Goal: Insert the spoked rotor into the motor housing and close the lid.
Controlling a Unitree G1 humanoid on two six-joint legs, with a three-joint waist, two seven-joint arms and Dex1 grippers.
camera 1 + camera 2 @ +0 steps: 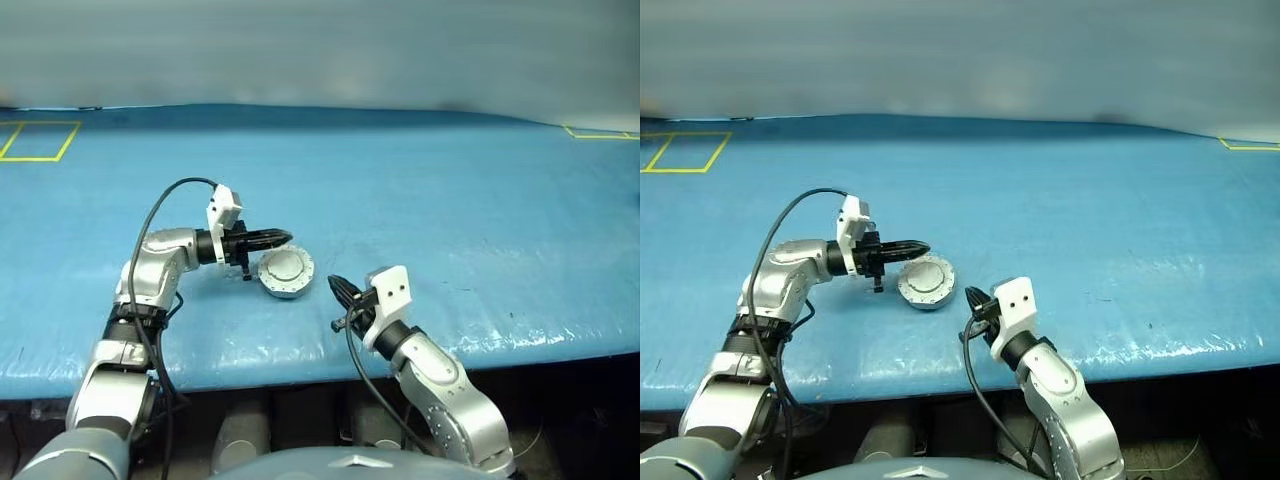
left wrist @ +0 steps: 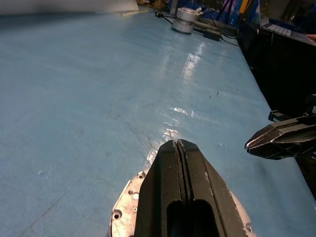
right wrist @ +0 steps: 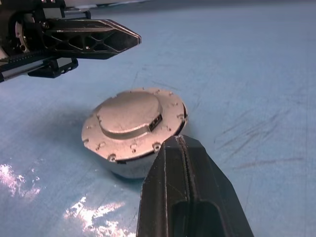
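Both hands, left hand [image 1: 285, 237] and right hand [image 1: 336, 285], are pinched shut and empty. Your motor housing [image 1: 286, 272] sits mid-frame on the counter [image 1: 450, 220], lid [image 3: 129, 114] already down; little looks left.

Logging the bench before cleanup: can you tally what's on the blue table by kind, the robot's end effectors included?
Round grey metal motor housing with its plain grey lid closed on top: 1
Black two-fingered end effectors, both shut and holding nothing: 2, left and right
Yellow tape outlines on the blue table: 2, and
Total: 5
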